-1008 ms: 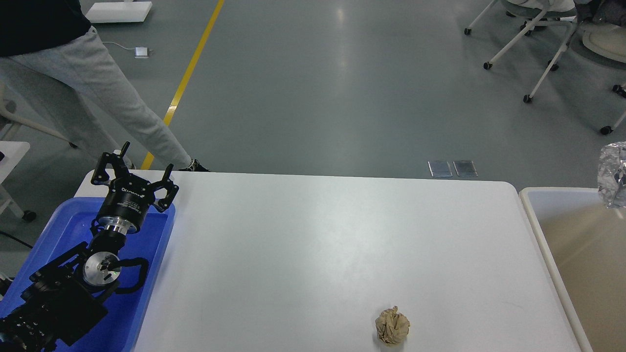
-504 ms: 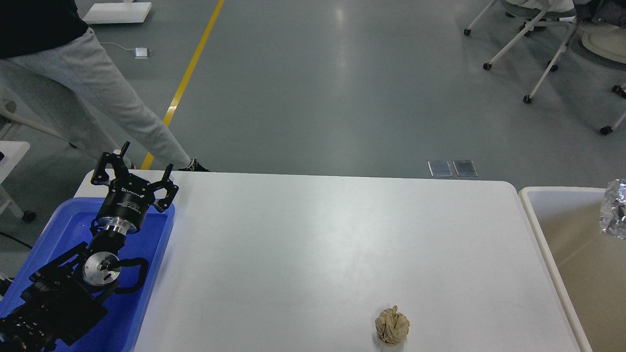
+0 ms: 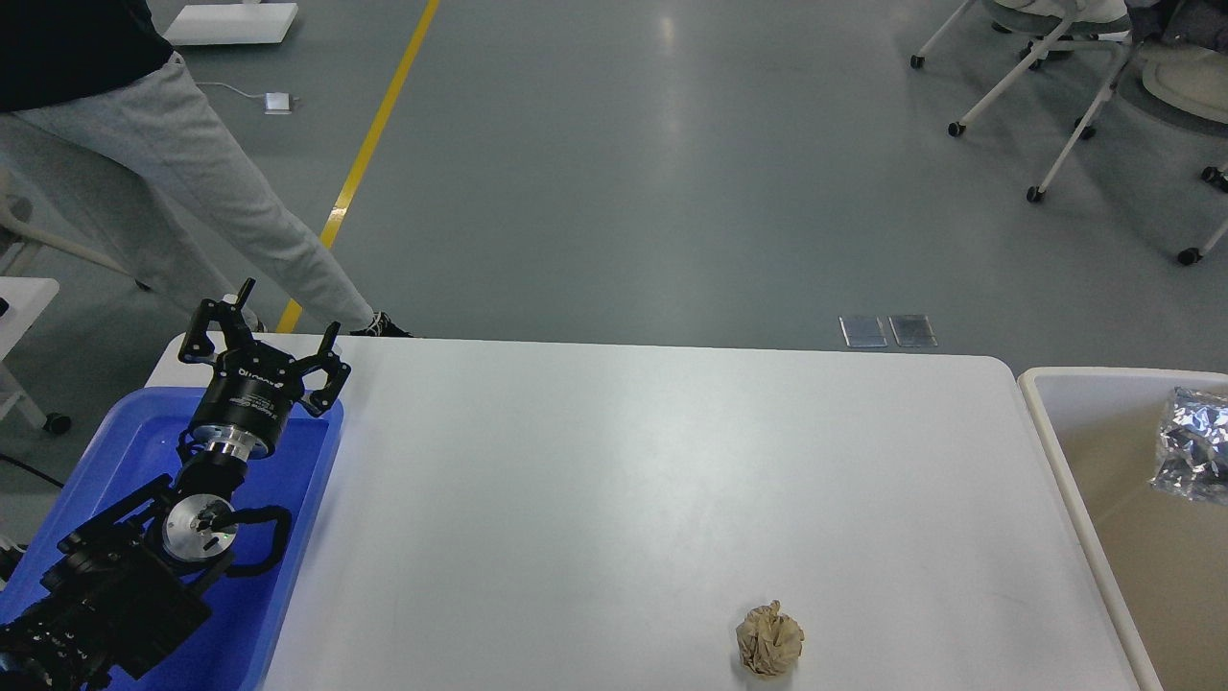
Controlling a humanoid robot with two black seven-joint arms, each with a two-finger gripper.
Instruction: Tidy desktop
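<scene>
The white desktop (image 3: 624,480) fills the middle of the head view. A crumpled brown paper ball (image 3: 768,640) lies near its front edge, right of centre. A crumpled piece of silver foil (image 3: 1192,446) is held over the beige-white bin (image 3: 1050,437) at the right. My left gripper (image 3: 286,309) is open and empty, held above the far end of the blue tray (image 3: 307,480) at the left. My right gripper is out of view.
A person in grey trousers (image 3: 173,173) stands beyond the table's far left corner. Rolling chairs (image 3: 1055,86) stand on the floor at the far right. A yellow floor line (image 3: 369,154) runs behind the table.
The silver foil has been lowered from above the bin's far edge to over the bin's opening. My left arm has not moved.
</scene>
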